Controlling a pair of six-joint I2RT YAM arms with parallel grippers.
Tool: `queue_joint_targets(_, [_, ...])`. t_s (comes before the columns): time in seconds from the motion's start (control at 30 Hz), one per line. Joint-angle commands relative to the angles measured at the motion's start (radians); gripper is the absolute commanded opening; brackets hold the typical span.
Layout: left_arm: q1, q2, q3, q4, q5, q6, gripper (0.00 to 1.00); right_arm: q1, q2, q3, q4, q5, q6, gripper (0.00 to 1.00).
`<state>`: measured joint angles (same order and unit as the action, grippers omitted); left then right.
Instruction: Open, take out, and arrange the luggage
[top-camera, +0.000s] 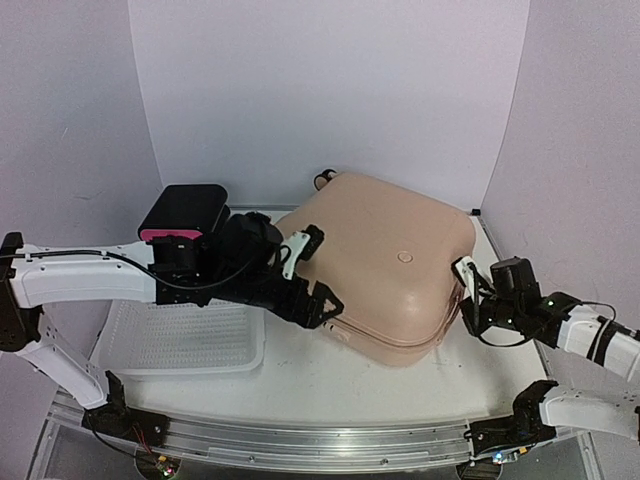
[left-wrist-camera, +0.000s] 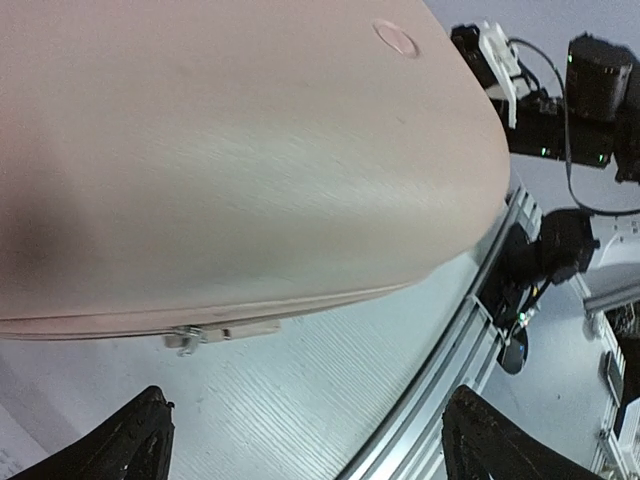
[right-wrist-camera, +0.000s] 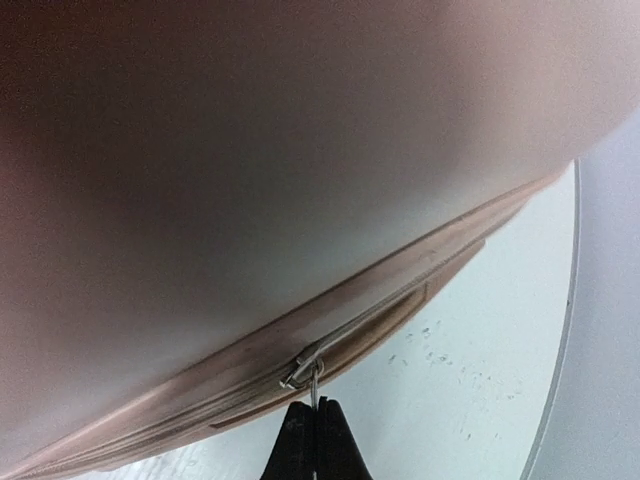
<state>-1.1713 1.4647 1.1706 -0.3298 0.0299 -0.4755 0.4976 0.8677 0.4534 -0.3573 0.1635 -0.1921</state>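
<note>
The large peach-pink hard-shell suitcase (top-camera: 385, 265) lies closed on the white table (top-camera: 330, 390). It looks rigid, bulky and slick, so it is best worked along the seam. The left end effector (top-camera: 314, 273) is spread at its near-left edge. The right end effector (right-wrist-camera: 313, 445) is pressed together, pinching the small metal zipper pull (right-wrist-camera: 314, 380).

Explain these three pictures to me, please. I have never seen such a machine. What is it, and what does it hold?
These are two robot arms bolted at the edge of a white table. One picture looks down from above. The other two come from a camera on each wrist. On the table are a large peach-pink hard-shell suitcase with its lid down, a white mesh plastic basket and a small black-and-pink box. The left gripper is open beside the suitcase and holds nothing. The right gripper is shut on the suitcase's small metal zipper pull.
</note>
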Motion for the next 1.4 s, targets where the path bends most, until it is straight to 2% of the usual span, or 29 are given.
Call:
queue_joint_targets(0.0, [0.090,-0.062,0.070,0.044,0.001,-0.027,0.94,-0.171,0.047,0.014,0.171,-0.097,-0.054,0.00])
queue_joint_targets(0.1, [0.105,-0.051,0.120,0.002,0.011,0.011,0.96,-0.261,0.155,0.098,0.186,-0.177,-0.103,0.00])
queue_joint_targets(0.17, [0.140,-0.035,0.188,-0.090,-0.007,0.031,0.97,-0.366,0.224,0.139,0.214,-0.384,-0.120,0.00])
queue_joint_targets(0.27, [0.233,-0.004,0.303,-0.226,-0.021,0.067,0.99,-0.526,0.334,0.209,0.263,-0.572,-0.085,0.00])
queue_joint_targets(0.37, [0.348,0.061,0.417,-0.306,-0.041,0.110,1.00,-0.589,0.445,0.282,0.278,-0.705,-0.119,0.00])
queue_joint_targets(0.47, [0.449,0.160,0.527,-0.337,0.009,0.158,0.99,-0.617,0.511,0.335,0.282,-0.707,-0.180,0.00])
queue_joint_targets(0.6, [0.508,0.327,0.689,-0.378,0.071,0.216,0.99,-0.694,0.633,0.415,0.325,-0.766,-0.163,0.00])
queue_joint_targets(0.87, [0.525,0.497,0.818,-0.414,0.140,0.398,1.00,-0.721,0.869,0.662,0.325,-0.930,-0.345,0.00])
queue_joint_targets(1.0, [0.558,0.531,0.836,-0.429,0.191,0.471,0.97,-0.745,1.007,0.871,0.193,-1.099,-0.513,0.00])
queue_joint_targets(1.1, [0.573,0.593,0.880,-0.457,0.197,0.504,0.97,-0.736,1.110,1.050,-0.085,-1.205,-0.795,0.00])
queue_joint_targets(1.3, [0.587,0.722,1.010,-0.521,0.195,0.489,0.97,-0.718,1.328,1.307,-0.102,-1.186,-0.855,0.00])
queue_joint_targets(1.37, [0.588,0.736,1.024,-0.526,0.175,0.470,0.95,-0.717,1.384,1.364,-0.029,-1.183,-0.795,0.00])
